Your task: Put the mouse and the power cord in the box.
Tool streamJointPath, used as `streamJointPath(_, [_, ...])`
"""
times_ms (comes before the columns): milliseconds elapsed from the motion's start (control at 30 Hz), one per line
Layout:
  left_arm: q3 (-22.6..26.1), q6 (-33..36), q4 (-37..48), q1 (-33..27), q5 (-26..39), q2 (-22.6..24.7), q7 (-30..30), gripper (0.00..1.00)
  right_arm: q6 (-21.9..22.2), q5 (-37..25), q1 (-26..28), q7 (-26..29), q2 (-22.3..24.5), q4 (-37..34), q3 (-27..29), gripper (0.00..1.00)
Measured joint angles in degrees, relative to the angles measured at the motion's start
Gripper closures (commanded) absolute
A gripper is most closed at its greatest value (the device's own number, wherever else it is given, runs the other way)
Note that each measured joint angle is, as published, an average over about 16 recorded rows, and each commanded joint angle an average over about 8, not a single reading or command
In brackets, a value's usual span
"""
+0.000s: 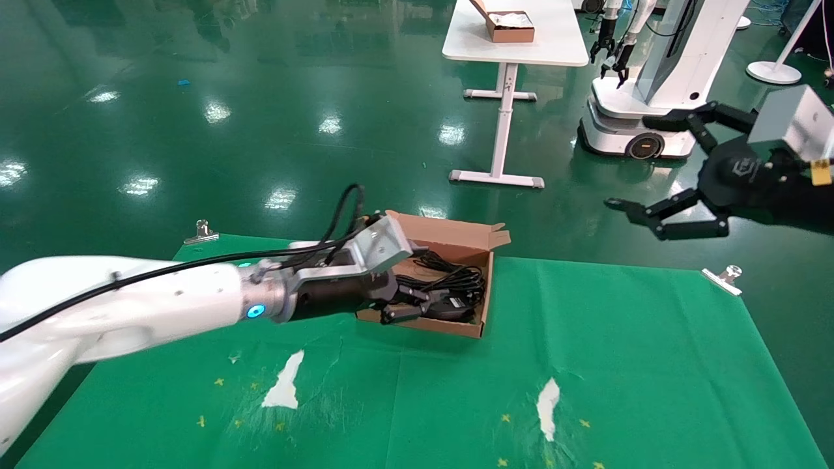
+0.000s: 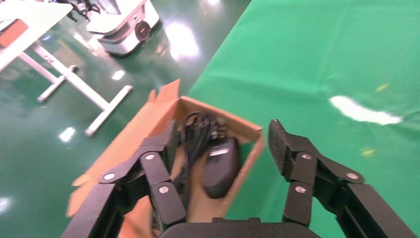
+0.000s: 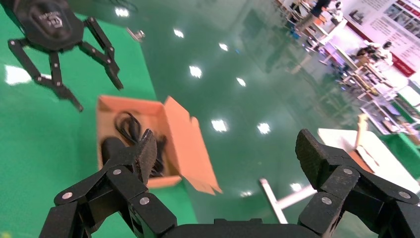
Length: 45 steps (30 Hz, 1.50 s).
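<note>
The mouse (image 2: pixel 221 167) is lying inside the box (image 1: pixel 449 239), toward its front wall, with the power cord (image 1: pixel 449 275) coiled just behind it in the same compartment; both of the task's items appear to be in place. The box is sitting on the green-covered worktop (image 1: pixel 619 365) with its lid flap (image 3: pixel 190 144) standing open toward the far edge. The left pincer (image 2: pixel 225 163) is hanging directly over the front end of the box with its fingers partly open, still spreading, and nothing between them; the left wrist view is showing the mouse free of both pads. The right pincer (image 1: pixel 664 218) is hovering well apart, out beyond the worktop's far right corner, also spread open and carrying nothing. In the inspector's judgement the step in hand is the release and clearing of the left arm. To do it well, the arm should be lifting straight up before travelling sideways, since one finger (image 2: pixel 158 183) is reaching down just beside the box's side wall and a lateral move risks dragging the light cardboard or snagging a cord loop. The fingers should be kept apart until clear of the rim. A background table (image 1: pixel 521 39) and a second robot (image 1: pixel 651 98) are standing far off and are posing no interference.
</note>
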Motion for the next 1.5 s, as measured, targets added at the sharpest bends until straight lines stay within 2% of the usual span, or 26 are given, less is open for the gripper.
streamJointPath(1167, [-28.0,30.5,-24.8,22.4,-25.6,-25.6,-8.9,0.00,-3.1,18.3,-29.2,29.1,6.4,39.0,7.8,0.00])
streamJointPath(1500, [-33.2,36.1,-29.3,26.4,-30.3,-30.3,-10.4,0.00,-3.9,22.9,-36.5,36.1,7.9,48.7,9.8,0.00])
